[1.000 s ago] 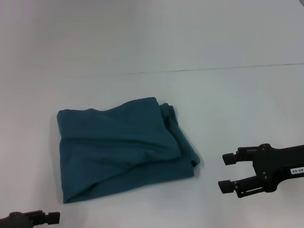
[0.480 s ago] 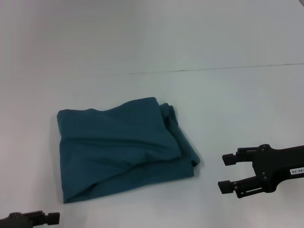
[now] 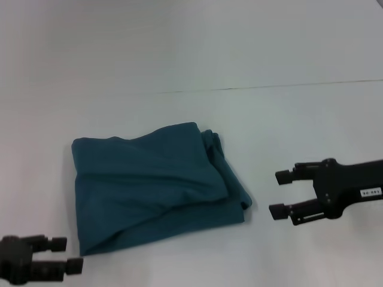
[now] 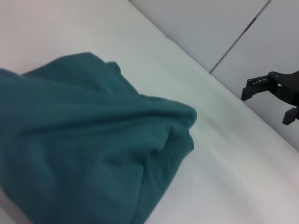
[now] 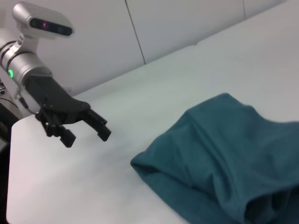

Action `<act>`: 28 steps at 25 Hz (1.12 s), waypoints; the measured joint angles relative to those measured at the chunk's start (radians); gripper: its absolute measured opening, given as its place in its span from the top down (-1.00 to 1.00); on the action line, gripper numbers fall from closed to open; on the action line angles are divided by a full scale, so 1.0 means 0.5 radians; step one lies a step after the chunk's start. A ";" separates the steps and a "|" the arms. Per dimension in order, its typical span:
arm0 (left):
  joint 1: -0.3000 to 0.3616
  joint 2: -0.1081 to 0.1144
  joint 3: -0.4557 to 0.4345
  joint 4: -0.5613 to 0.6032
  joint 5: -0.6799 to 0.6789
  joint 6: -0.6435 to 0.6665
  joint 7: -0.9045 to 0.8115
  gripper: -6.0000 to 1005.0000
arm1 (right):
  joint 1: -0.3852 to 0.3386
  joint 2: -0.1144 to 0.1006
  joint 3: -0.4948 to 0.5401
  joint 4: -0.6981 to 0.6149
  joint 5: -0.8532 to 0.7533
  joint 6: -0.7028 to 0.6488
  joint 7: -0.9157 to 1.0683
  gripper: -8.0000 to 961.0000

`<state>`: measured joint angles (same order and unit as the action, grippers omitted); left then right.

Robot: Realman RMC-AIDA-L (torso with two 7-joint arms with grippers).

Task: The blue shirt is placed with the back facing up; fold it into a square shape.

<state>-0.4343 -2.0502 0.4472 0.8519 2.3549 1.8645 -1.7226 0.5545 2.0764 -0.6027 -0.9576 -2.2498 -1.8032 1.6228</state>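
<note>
Head view: both the left tool (image 3: 67, 256) and right tool (image 3: 280, 193) gape empty, flanking the folded blue shirt (image 3: 149, 185).

Left gripper (image 3: 63, 255) at 7 o'clock, low and near, fingers apart, pointing toward 3. Right gripper (image 3: 280, 194) at 4 o'clock, fingers spread, pointing toward 9, arm level.

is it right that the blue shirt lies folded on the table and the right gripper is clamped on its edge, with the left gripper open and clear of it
Not quite. The blue shirt lies folded on the table, but the right gripper is open and apart from it, as the head view shows. The left gripper is open and clear too.
</note>
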 joint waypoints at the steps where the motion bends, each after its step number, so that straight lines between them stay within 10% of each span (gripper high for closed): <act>1: -0.025 0.011 0.000 -0.002 0.000 0.003 -0.022 -0.82 | 0.014 -0.003 0.002 0.000 0.000 -0.003 0.003 -0.93; 28: -0.082 0.032 -0.009 0.002 -0.013 -0.006 -0.084 -0.81 | 0.069 0.012 -0.013 0.008 0.002 -0.006 -0.011 -0.93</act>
<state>-0.4755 -2.0343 0.4425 0.8528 2.3486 1.8614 -1.7647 0.5889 2.0826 -0.6092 -0.9535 -2.2487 -1.8063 1.6174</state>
